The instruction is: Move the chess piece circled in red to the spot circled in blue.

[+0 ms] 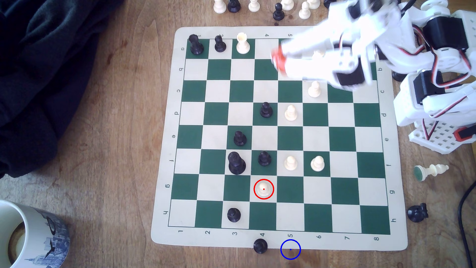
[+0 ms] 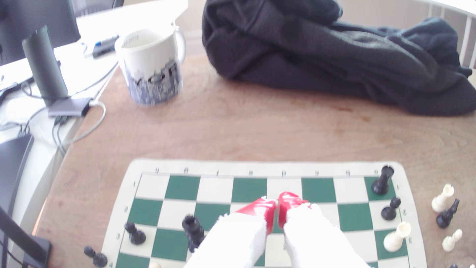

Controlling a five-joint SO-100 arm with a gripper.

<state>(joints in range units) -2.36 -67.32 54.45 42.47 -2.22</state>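
The cream-white pawn circled in red point(image 1: 263, 189) stands on a light square in row g, column 4 of the green and cream chessboard point(image 1: 164, 144). The spot circled in blue point(image 1: 290, 249) is bare wood just off the board's near edge, below column 5, beside a black pawn point(image 1: 260, 245). My gripper point(image 1: 277, 59), white with red-taped fingertips point(image 2: 260, 210), hovers blurred over the board's far rows near columns 4 and 5, far from the circled pawn. In the wrist view its red tips point(image 2: 289, 203) meet with nothing between them.
Black and white pieces are scattered over the board's middle rows. Captured pieces point(image 1: 253, 6) line the far table edge, and a white piece point(image 1: 432, 171) lies toppled on the exterior view's right. A mug point(image 1: 31, 234) and dark cloth point(image 1: 46, 64) sit to the left.
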